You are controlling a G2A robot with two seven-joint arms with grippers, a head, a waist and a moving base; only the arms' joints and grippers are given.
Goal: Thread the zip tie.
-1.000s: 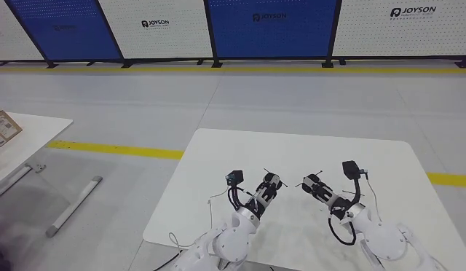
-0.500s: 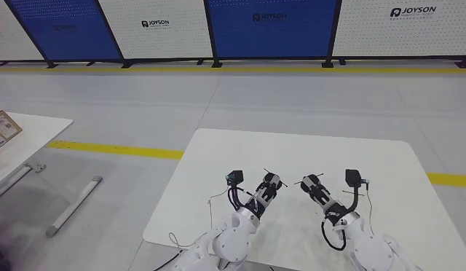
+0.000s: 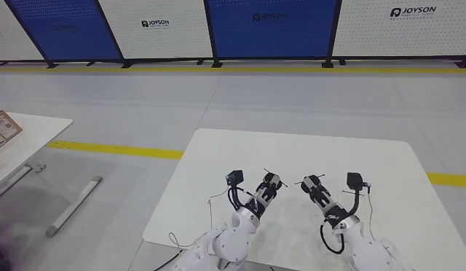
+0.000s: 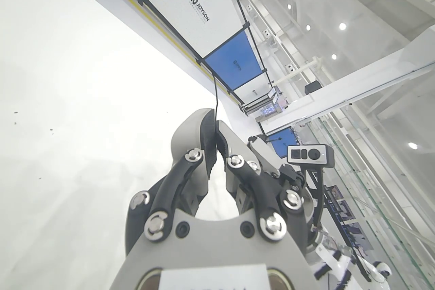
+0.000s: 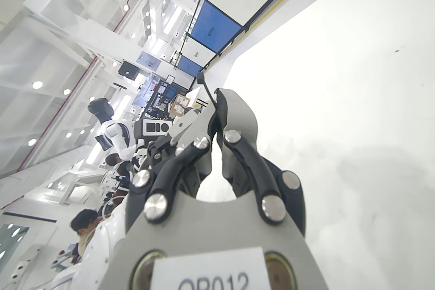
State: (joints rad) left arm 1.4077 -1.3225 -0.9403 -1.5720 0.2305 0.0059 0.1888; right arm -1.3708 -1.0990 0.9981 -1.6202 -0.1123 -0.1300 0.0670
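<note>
Both arms hover over the white table [image 3: 291, 147], wrists close together near its front edge. My left gripper [image 3: 273, 182] [image 4: 214, 121] is shut on the thin black tail of the zip tie [image 4: 216, 94], which sticks out straight past the fingertips. My right gripper [image 3: 312, 183] [image 5: 217, 101] is shut on a second zip tie, whose small square head [image 5: 200, 78] pokes out beyond the pads. The two tips face each other a short gap apart. How the strips run below the fingers is hidden.
The white table top spreads bare ahead of and to both sides of the grippers. Another table [image 3: 29, 136] stands off to the left across open floor. Blue and white partition panels [image 3: 269, 16] line the back.
The right arm's wrist has shifted slightly nearer and turned a little, its gripper staying close to the left one. The left arm has kept still.
</note>
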